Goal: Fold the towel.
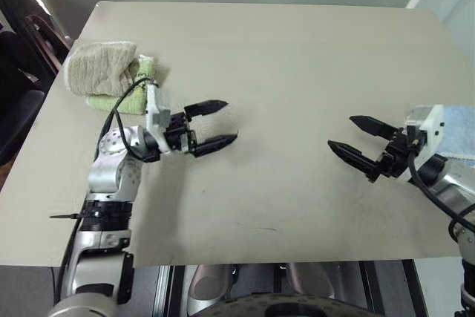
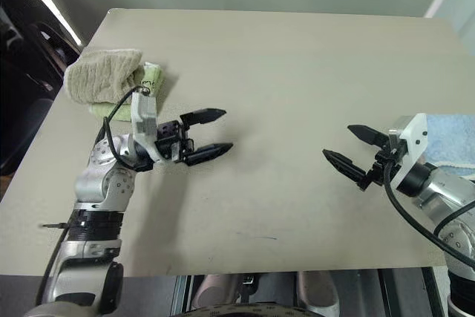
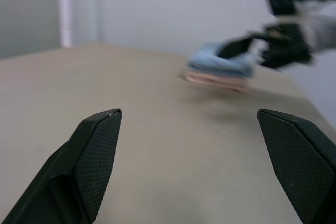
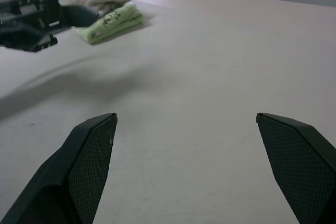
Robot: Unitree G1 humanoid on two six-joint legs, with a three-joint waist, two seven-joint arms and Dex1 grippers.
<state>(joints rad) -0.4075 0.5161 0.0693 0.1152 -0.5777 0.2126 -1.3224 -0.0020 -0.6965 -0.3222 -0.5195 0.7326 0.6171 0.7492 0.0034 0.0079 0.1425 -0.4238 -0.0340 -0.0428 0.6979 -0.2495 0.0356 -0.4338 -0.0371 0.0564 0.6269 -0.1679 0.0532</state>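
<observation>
Beige towel (image 1: pixel 100 67) folded, half hiding green towel (image 1: pixel 137 87), left tool (image 1: pixel 211 124) and right tool (image 1: pixel 358 139) wide, empty

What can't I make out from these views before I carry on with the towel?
- Beige towel: bundled on the light-green towel; its edging, loop and fold neatness are too small in the head views, and the left pincer partly covers it in the right wrist view.
- Light-blue towel: cut off by the picture edge, partly behind the right pincer.
- Pink layer under it: blurred in the left wrist view.
</observation>
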